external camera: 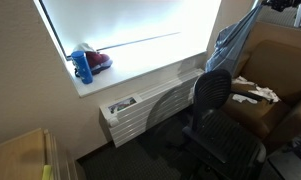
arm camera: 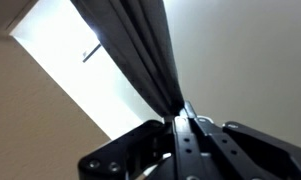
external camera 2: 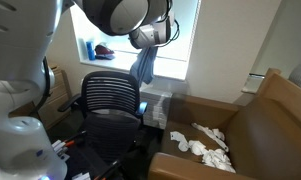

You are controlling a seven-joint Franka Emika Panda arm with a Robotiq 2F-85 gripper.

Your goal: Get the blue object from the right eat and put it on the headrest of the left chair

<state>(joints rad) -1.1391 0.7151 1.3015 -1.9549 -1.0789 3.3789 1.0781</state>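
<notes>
Hanging from the gripper (arm camera: pixel 182 113), whose fingers are pinched together on its upper end, the blue cloth (arm camera: pixel 140 50) drapes in mid-air above the backrest of the black office chair (external camera 2: pixel 110 95), before the bright window (external camera: pixel 130 30). White rags (external camera 2: pixel 202 145) lie on the seat of the brown armchair (external camera 2: pixel 265 115) beside it.

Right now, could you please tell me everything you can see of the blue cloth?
The blue cloth is soft, grey-blue fabric, bunched into long limp folds. The claw is shut on one end, and the cloth hangs in the air by the window, beside the black office chair. Whether its lower tip touches the chair is unclear.
</notes>
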